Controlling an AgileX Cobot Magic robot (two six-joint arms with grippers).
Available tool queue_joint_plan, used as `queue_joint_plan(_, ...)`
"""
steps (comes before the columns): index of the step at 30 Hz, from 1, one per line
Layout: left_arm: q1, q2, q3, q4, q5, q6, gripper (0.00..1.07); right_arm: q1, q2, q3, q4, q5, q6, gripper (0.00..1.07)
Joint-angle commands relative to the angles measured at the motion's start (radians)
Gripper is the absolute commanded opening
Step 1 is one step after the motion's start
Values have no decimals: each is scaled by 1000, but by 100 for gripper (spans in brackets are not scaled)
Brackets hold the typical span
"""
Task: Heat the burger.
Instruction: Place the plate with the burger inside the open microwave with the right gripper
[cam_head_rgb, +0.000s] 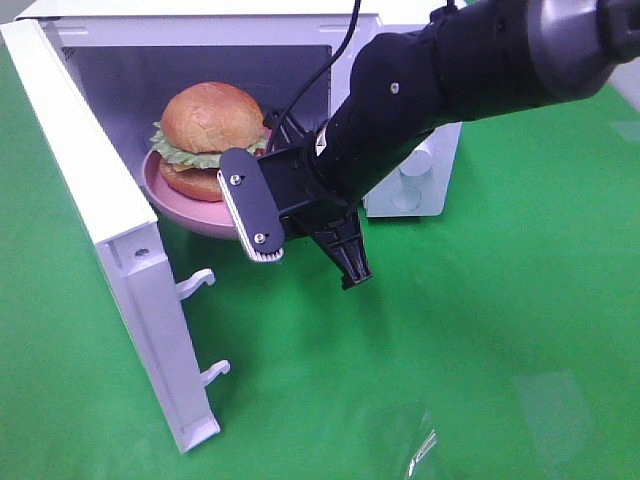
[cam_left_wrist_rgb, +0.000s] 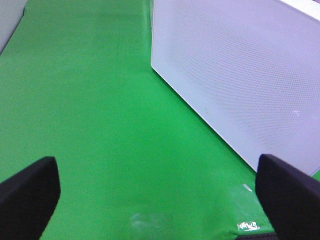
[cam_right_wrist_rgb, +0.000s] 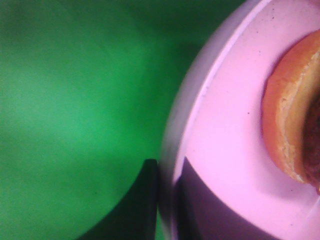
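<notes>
One white microwave (cam_head_rgb: 408, 185) stands on the green cloth (cam_head_rgb: 480, 330) with its door (cam_head_rgb: 100, 230) swung wide open. Two white latch hooks (cam_head_rgb: 197, 283) stick out from the door's inner edge.

The one burger (cam_head_rgb: 213, 125) sits on a single pink plate (cam_head_rgb: 185, 212). The plate lies at the mouth of the microwave, its back part inside the cavity and its front rim jutting out past the opening.

The right gripper (cam_head_rgb: 255, 228) reaches in across the front of the microwave and is clenched on the plate's front rim. The right wrist view shows one dark finger (cam_right_wrist_rgb: 142, 205) on each side of that rim.

The left gripper (cam_left_wrist_rgb: 160, 195) hangs over bare cloth beside a white dotted panel (cam_left_wrist_rgb: 240, 75). Its two fingers (cam_left_wrist_rgb: 30, 192) are spread wide and hold nothing.
</notes>
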Motion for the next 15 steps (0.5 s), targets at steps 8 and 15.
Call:
queue_joint_plan(8, -9, -15, 0, -2, -17, -1, 98, 1, 59, -129, -81, -45, 89, 4)
queue_joint_plan(15, -9, -15, 0, -2, -17, -1, 98, 1, 107, -207, -99, -32, 117, 5)
